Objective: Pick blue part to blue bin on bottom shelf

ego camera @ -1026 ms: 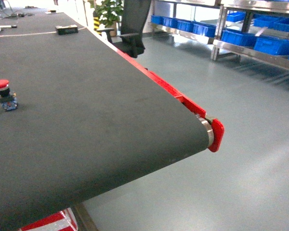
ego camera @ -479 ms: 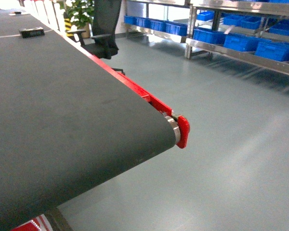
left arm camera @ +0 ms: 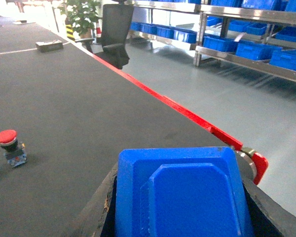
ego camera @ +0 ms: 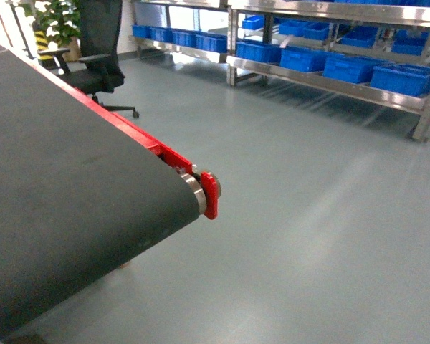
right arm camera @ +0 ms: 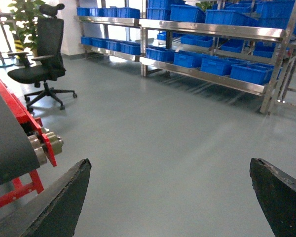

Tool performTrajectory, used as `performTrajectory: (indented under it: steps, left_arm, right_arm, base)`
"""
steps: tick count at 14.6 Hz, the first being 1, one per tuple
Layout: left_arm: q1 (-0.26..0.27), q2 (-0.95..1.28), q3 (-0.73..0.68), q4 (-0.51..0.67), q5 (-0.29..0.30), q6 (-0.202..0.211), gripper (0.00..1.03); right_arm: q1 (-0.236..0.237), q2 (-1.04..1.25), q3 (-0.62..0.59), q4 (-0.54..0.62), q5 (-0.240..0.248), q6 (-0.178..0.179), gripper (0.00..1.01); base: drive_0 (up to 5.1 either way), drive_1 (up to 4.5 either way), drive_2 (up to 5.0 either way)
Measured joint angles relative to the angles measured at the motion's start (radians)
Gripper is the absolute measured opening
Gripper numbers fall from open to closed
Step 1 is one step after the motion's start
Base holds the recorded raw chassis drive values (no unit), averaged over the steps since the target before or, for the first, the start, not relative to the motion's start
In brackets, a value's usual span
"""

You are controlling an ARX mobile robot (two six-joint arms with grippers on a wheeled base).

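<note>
The blue part [left arm camera: 180,195] is pinched by the left end effector [left arm camera: 180,217], the right end effector [right arm camera: 170,197] is spread, and the part could be shaken loose before the shelf [ego camera: 330,79] at one o'clock is reached.

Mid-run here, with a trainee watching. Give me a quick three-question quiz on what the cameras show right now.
1. True or false: the right claw is open with nothing between its fingers.
2. What does the left claw hold? A) a screwdriver B) the blue part C) nothing
3. Fill in: the red push button stands on the dark conveyor ____.
Key: 1 true; 2 B; 3 belt.
</note>
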Motion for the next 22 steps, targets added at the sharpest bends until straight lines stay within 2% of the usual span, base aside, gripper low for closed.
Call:
performTrajectory:
  steps: [22]
  left_arm:
    - [-0.001,0.000,0.000,0.000,0.000,0.000,0.44]
  right_arm:
    - [0.000,0.000,0.000,0.000,0.000,0.000,0.98]
  base:
    - [-1.7,-1.75,-1.7]
